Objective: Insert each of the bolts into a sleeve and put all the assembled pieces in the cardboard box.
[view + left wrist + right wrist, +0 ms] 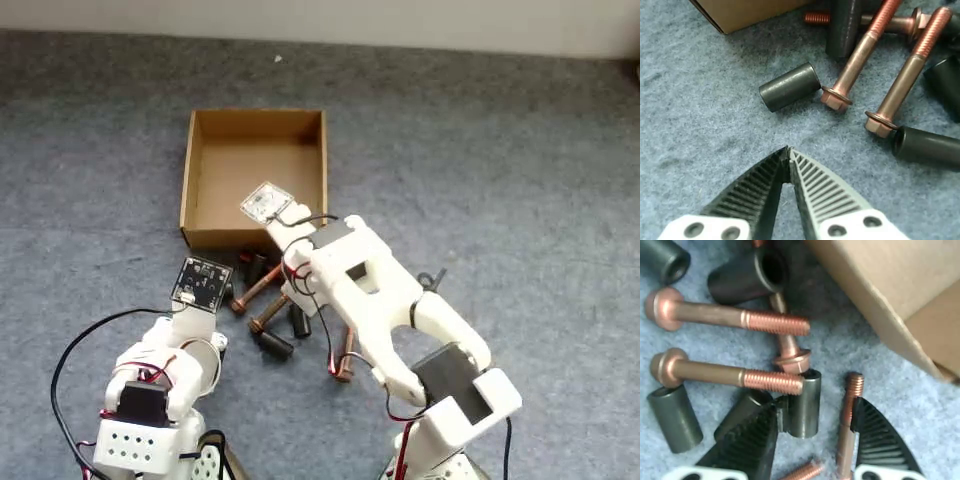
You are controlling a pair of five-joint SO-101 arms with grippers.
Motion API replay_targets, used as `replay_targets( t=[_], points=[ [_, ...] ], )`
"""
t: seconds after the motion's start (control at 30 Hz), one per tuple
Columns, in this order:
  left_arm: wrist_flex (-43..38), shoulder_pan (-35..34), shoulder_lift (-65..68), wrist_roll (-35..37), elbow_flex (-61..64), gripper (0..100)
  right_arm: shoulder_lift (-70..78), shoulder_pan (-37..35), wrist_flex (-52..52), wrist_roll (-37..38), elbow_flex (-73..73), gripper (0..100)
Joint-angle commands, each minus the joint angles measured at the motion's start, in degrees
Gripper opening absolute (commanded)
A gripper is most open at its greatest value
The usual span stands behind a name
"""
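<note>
1. The left gripper [788, 151] had its jaws pressed together on nothing, tips low over the grey carpet [700, 115].
2. Just ahead of those tips lay a dark sleeve [790, 92] on its side, apart from the claw. Its long axis ran across the line of approach, and one end came close to the hex head of a copper bolt [860, 55].
3. The right gripper [815, 409] stood with jaws apart over the pile. A short sleeve [804, 402] sat just beside one finger, and a loose bolt [846, 425] lay along the inside of the other, its threaded end pointing away from the wrist.
4. By that, the right arm looked nearer to a grasp, though closing there risked catching sleeve and bolt together.
5. Beyond the short sleeve, a longer bolt [715, 372] lay crosswise, its thread ending at that sleeve's rim.
6. Farthest off, the cardboard box [235, 160] sat just past the pile, with the right arm's wrist over its near corner.
</note>
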Motion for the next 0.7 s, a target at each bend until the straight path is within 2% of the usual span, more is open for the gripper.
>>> replay_targets(
  t=[0.0,0.3,0.5,0.67],
  points=[
    [0.4,0.5,-0.4,-0.3,1.4,1,0.3,-2.2,-1.2,-0.7,-2.1,19.5],
    [0.4,0.5,-0.4,-0.3,1.4,1,-5.9,-3.8,-0.9,-0.8,-1.6,19.3],
    [0.4,0.5,-0.4,-0.3,1.4,1,-6.8,-5.0,-3.1,-0.5,2.0,12.8],
    [0.4,0.5,-0.4,-0.3,1.4,1,-3.6,-2.1,-5.4,-0.4,3.4,12.8]
  ],
)
